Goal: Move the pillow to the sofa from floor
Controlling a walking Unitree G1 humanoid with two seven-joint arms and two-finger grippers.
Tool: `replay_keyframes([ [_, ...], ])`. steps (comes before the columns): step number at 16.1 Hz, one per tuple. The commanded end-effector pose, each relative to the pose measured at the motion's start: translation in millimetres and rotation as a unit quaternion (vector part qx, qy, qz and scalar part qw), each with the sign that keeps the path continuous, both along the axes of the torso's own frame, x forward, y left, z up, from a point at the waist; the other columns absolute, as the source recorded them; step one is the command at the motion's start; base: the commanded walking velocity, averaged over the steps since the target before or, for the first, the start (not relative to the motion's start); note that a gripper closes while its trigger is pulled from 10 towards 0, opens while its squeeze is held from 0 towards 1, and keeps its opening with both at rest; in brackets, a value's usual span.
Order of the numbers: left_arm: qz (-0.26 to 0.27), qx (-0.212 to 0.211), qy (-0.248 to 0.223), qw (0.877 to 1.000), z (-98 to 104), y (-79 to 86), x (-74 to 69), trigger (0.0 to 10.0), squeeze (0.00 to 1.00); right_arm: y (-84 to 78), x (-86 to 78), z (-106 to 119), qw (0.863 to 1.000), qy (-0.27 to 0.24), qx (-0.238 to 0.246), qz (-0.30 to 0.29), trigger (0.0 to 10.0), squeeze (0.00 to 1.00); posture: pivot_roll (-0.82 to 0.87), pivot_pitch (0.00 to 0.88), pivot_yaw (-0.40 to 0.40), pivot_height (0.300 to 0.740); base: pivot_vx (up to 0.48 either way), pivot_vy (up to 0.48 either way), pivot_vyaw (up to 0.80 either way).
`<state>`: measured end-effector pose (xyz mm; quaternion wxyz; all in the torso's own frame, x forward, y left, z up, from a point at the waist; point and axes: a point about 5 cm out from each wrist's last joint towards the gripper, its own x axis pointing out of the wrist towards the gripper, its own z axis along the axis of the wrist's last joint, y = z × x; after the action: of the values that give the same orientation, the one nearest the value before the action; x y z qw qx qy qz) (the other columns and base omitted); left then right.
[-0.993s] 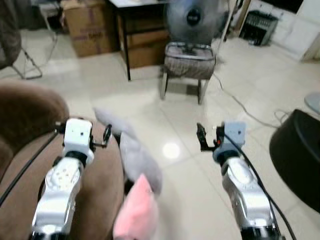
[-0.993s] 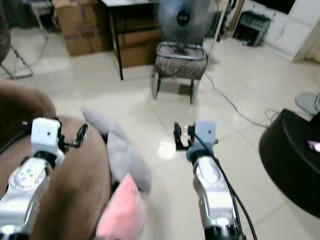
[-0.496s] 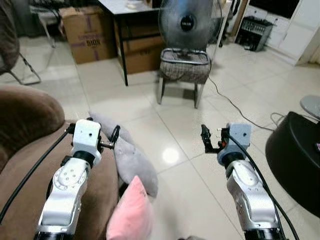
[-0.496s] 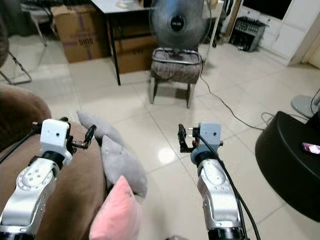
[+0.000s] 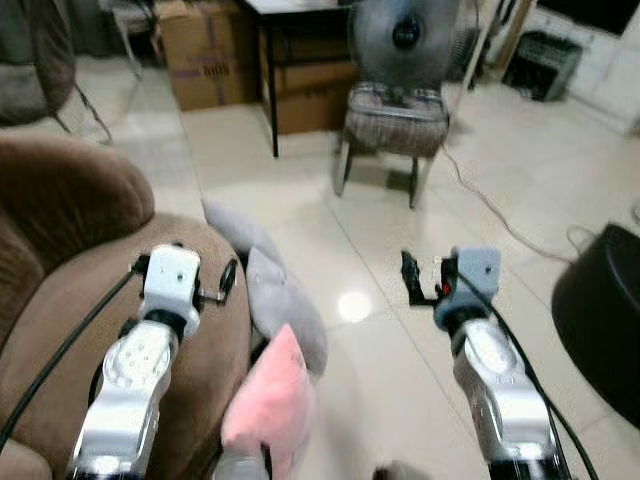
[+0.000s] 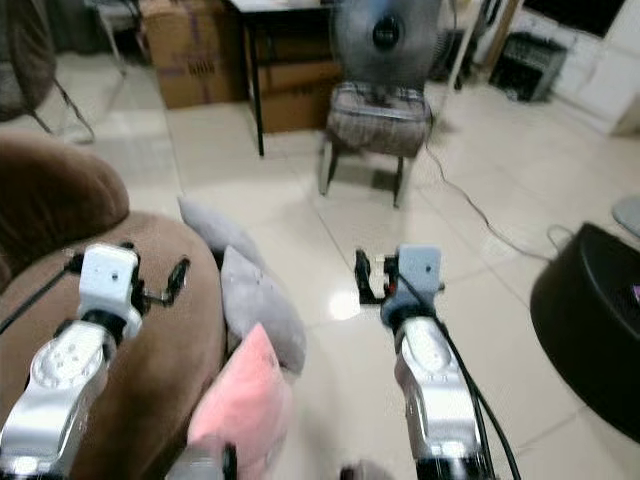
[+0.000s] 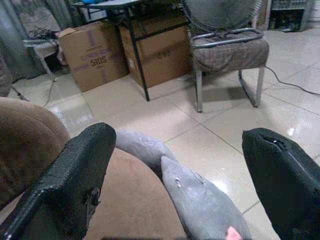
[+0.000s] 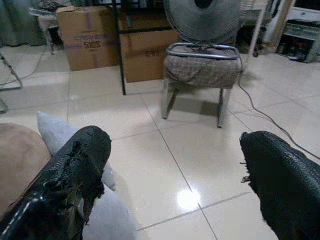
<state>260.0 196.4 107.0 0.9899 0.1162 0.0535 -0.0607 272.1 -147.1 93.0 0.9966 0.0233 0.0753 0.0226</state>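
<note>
Pillow (image 5: 283,305), the grey one, lies on the floor (image 5: 400,250) against the sofa (image 5: 120,300), with a pink pillow (image 5: 270,400) nearer you. Since a half second ago your view has swung left, showing more sofa; the pillow itself hasn't moved, so you're lining up, not lifting yet. Its long axis runs away from you, one corner pointing toward the chair (image 5: 395,120). Your left end effector (image 5: 228,280) hovers spread over the sofa edge, your right end effector (image 5: 410,280) spread over bare tile; both empty.
</note>
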Motion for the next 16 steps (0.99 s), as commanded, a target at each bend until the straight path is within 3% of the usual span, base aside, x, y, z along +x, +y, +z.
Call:
replay_keyframes([
  [1,-0.009,0.005,-0.004,1.000,2.9,-2.5,1.3,10.0,0.00,-1.7,0.2,0.5,1.000,-0.001,0.004,-0.005,10.0,0.00,0.03,0.000,-0.020,0.657,0.000,0.000,0.00],
  [7,-0.013,0.011,-0.003,1.000,2.6,-3.4,1.7,10.0,0.00,-1.4,-0.2,0.0,1.000,0.001,0.001,-0.007,10.0,0.00,0.02,0.000,-0.017,0.657,0.000,0.000,0.00],
  [12,-0.016,0.013,-0.002,1.000,2.6,-4.6,2.4,10.0,0.00,-1.9,-0.7,0.1,1.000,0.000,0.000,-0.009,10.0,0.00,0.02,0.000,-0.017,0.612,0.000,0.000,0.00],
  [16,-0.024,0.023,-0.001,0.999,2.5,-6.2,3.7,10.0,0.00,-3.2,0.8,0.3,1.000,0.001,-0.001,-0.015,10.0,0.00,0.03,0.000,-0.018,0.607,0.000,0.000,0.00],
])
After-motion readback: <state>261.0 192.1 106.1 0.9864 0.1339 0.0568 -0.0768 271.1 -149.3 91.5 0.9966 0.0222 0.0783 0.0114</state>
